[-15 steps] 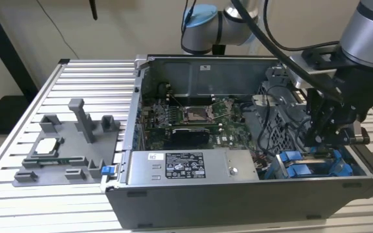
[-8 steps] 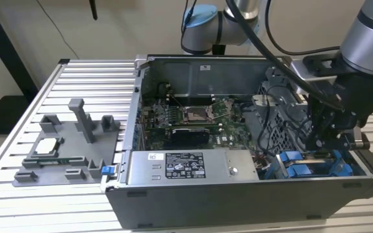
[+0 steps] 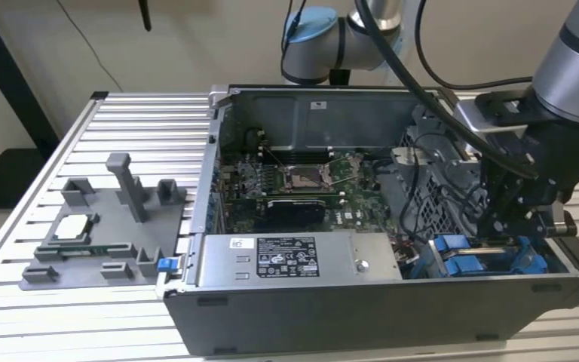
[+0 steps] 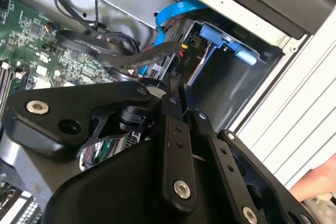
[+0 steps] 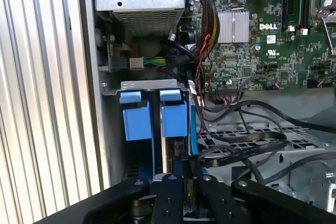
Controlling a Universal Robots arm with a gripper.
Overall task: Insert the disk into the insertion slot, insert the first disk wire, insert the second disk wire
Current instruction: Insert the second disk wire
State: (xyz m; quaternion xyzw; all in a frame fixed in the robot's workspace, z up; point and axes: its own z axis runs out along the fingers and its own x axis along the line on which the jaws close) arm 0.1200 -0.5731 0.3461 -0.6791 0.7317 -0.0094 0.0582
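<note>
My gripper point(image 3: 516, 226) reaches down into the open computer case at the exterior view's right front corner. Its fingers point(image 5: 176, 174) stand close together, shut on the end of a flat black disk wire point(image 5: 247, 148) that loops across the grey cage. The wire's plug point(image 4: 184, 51) sits just past the fingertips, at the end of the drive bay. Blue carrier frames point(image 5: 173, 119) sit side by side in the grey insertion slot point(image 5: 152, 84). Between them shows a thin beige edge of the disk point(image 5: 165, 153). A blue wire point(image 4: 176, 13) curves above the bay.
The silver power-supply box point(image 3: 289, 256) lies along the case's front, with the green motherboard point(image 3: 300, 181) behind it. A grey fixture point(image 3: 99, 226) stands on the slatted table at the exterior view's left. A person's hand point(image 4: 315, 182) shows outside the case. Loose black cables point(image 4: 89, 45) crowd the bay.
</note>
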